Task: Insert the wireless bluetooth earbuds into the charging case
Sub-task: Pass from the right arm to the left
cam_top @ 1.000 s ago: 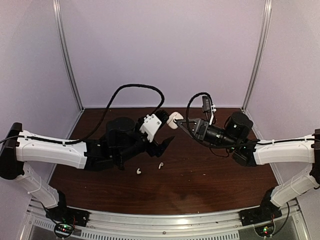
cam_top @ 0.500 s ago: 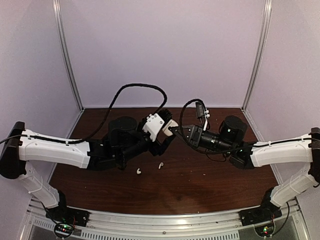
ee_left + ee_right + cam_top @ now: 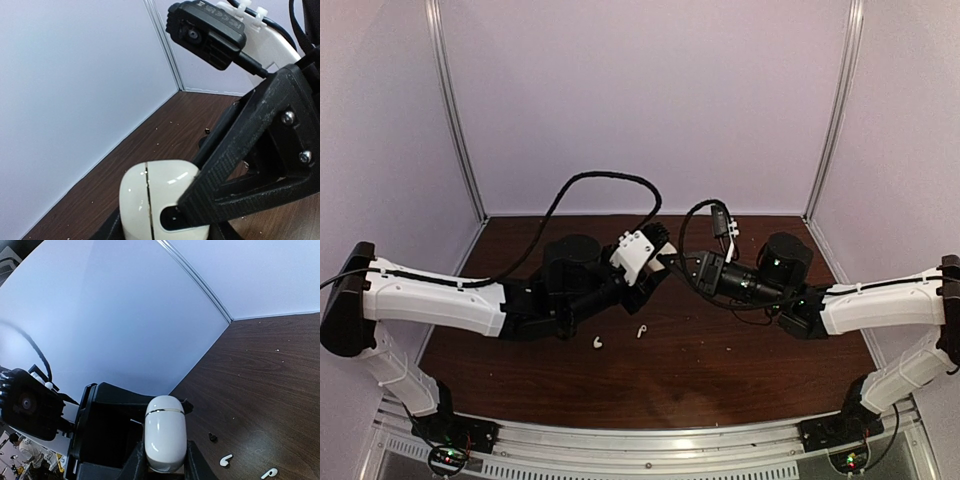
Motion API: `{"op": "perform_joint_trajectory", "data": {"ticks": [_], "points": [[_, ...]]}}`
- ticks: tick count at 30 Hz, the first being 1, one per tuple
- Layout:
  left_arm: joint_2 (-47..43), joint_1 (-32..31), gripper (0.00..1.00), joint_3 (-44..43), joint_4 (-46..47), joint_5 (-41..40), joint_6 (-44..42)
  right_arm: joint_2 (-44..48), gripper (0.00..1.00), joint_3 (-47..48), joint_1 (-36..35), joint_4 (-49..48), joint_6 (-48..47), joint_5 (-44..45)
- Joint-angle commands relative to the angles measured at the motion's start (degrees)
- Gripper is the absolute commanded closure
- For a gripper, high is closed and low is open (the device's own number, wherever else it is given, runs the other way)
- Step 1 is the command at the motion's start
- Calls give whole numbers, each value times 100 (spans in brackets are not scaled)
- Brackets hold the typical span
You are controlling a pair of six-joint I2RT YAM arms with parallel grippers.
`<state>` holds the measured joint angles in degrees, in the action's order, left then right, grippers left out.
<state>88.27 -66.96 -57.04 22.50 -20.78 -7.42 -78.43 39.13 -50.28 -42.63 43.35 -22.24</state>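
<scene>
A white charging case (image 3: 165, 432), lid closed, is held above the table between my right gripper's (image 3: 165, 462) fingers. In the left wrist view the case (image 3: 150, 195) sits at my left gripper (image 3: 162, 232), with a right finger (image 3: 240, 165) laid across it. Dark left fingers stand on both sides of the case; their grip does not show. In the top view both grippers meet, left (image 3: 655, 272) and right (image 3: 672, 260), and hide the case. Two white earbuds (image 3: 597, 343) (image 3: 641, 330) lie on the table below. A black earbud (image 3: 213, 437) lies near them.
The brown table (image 3: 740, 350) is walled by pale panels at the back and sides. Pale crumbs dot the wood. Black cables (image 3: 600, 180) loop above both wrists.
My left gripper has moved slightly right to the case. My right gripper has moved left and slightly down with the case, so the two now meet.
</scene>
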Motion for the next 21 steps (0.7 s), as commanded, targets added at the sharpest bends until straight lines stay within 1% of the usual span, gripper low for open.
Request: {"op": "perform_joint_trajectory", "data": {"ticks": [1,3,6,9,12,15,21], "points": [[-225,-19,59,71,150,132,-378,127,67,-101,-59,11,-26,-270],[-335,-17,61,195,72,269,-589,194,56,-111,-52,104,-35,-347],[-540,-18,64,342,-119,373,-855,338,51,-78,-20,445,-161,-514],[-730,-19,65,396,-532,596,-1137,491,50,-119,8,824,-289,-763],[-945,-19,68,517,-859,1058,-1393,605,50,-213,1,1046,-414,-1124],[-1108,-19,68,610,-1075,1578,-1616,619,50,-126,1,1395,-603,-1522],[-1175,-19,68,551,-1227,1904,-1673,636,50,-6,-8,1757,-724,-1821]]}}
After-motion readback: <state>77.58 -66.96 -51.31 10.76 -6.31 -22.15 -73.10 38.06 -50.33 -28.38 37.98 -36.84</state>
